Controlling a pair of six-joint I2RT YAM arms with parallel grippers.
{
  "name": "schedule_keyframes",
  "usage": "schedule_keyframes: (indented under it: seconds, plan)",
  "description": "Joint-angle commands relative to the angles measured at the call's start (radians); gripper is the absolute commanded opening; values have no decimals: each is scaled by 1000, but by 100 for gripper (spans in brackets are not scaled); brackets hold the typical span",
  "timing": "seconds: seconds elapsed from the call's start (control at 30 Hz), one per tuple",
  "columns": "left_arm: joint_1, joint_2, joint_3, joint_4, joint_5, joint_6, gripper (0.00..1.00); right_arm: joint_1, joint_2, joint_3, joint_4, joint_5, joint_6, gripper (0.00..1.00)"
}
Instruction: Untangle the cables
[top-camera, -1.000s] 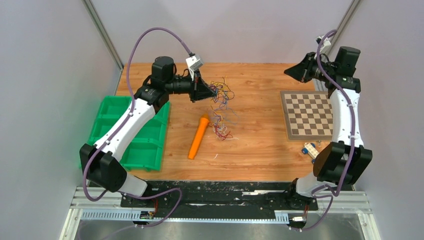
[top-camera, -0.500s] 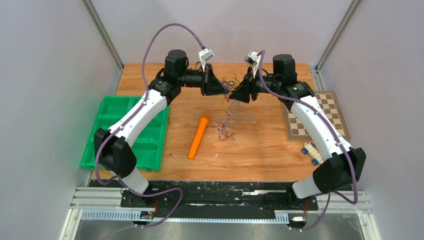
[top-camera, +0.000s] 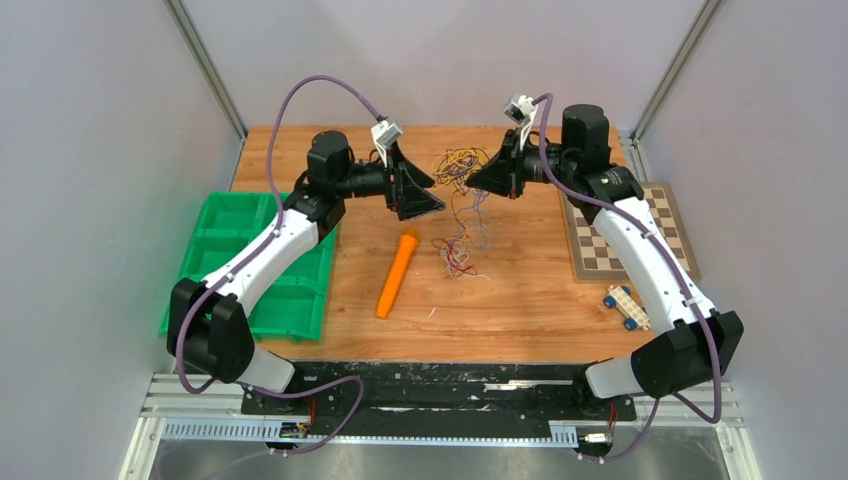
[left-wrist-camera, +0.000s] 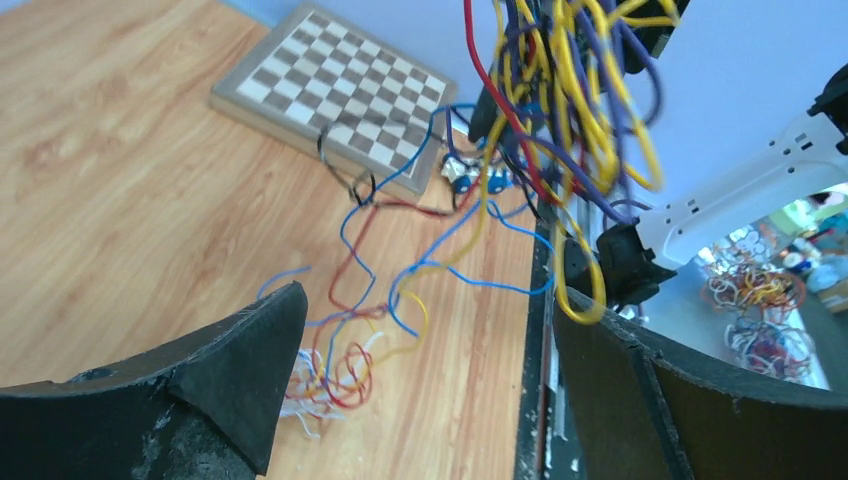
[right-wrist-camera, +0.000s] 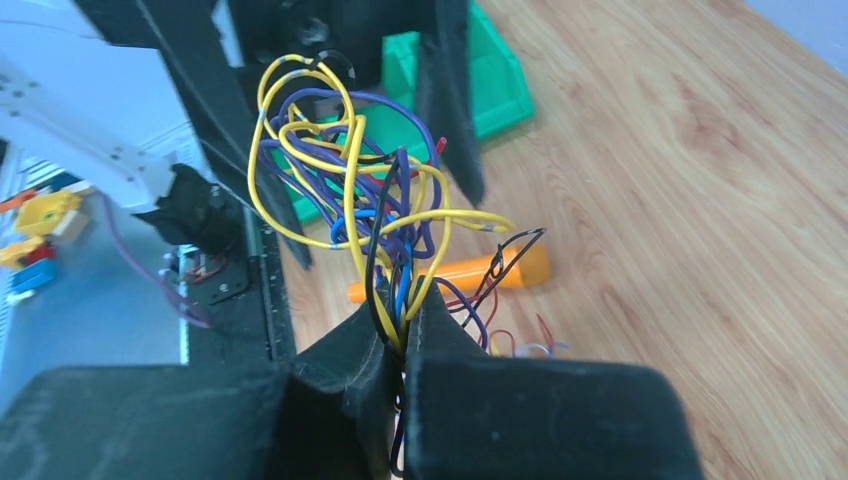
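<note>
Right gripper (right-wrist-camera: 402, 318): jaws pressed together on the cables (top-camera: 457, 166), pinching a yellow, purple, blue and black bunch held up over the far middle of the table (top-camera: 520, 300). Loose strands trail down from the bunch to a red-and-white curl lying on the wood, just right of the orange marker (top-camera: 397, 272). Left gripper (top-camera: 428, 190): jaws spread wide, facing the bunch from the left, gripping nothing. Green bin (top-camera: 250, 270) at left edge; chessboard (top-camera: 620, 240) at right
</note>
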Motion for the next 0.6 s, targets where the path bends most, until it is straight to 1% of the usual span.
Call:
schedule_keyframes:
  seconds: [0.0, 0.13, 0.17, 0.2, 0.23, 0.27, 0.3, 0.33, 0.4, 0.43, 0.47, 0.57]
  plan:
    - [-53, 34, 58, 150, -29, 97, 100, 0, -38, 32, 66, -176, 77, 0]
    - [-105, 107, 120, 156, -42, 150, 100, -7, -32, 38, 82, -228, 101, 0]
    - [-111, 128, 147, 139, -41, 151, 94, -21, -32, 40, 83, -234, 105, 0]
    - [-111, 136, 163, 124, -37, 155, 77, -44, -31, 43, 84, -241, 112, 0]
    - [-106, 143, 187, 84, -32, 159, 67, -80, -28, 47, 84, -257, 121, 0]
    - [-102, 140, 190, 73, -12, 160, 44, -118, -27, 50, 84, -270, 132, 0]
    - [-92, 126, 185, 63, 2, 156, 33, -160, -26, 54, 83, -272, 137, 0]
    - [-86, 117, 181, 59, 31, 141, 16, -197, -27, 52, 82, -257, 135, 0]
    - [-60, 64, 169, 51, 69, 105, 1, -274, -29, 46, 63, -165, 101, 0]
    - [-54, 49, 169, 51, 76, 89, 0, -293, -26, 43, 43, -112, 69, 0]
    - [-42, 17, 177, 44, 85, 68, 0, -339, -19, 45, 15, -52, 8, 0]
    - [-23, -34, 208, 11, 76, 56, 0, -387, 11, 35, -40, 124, -127, 0]
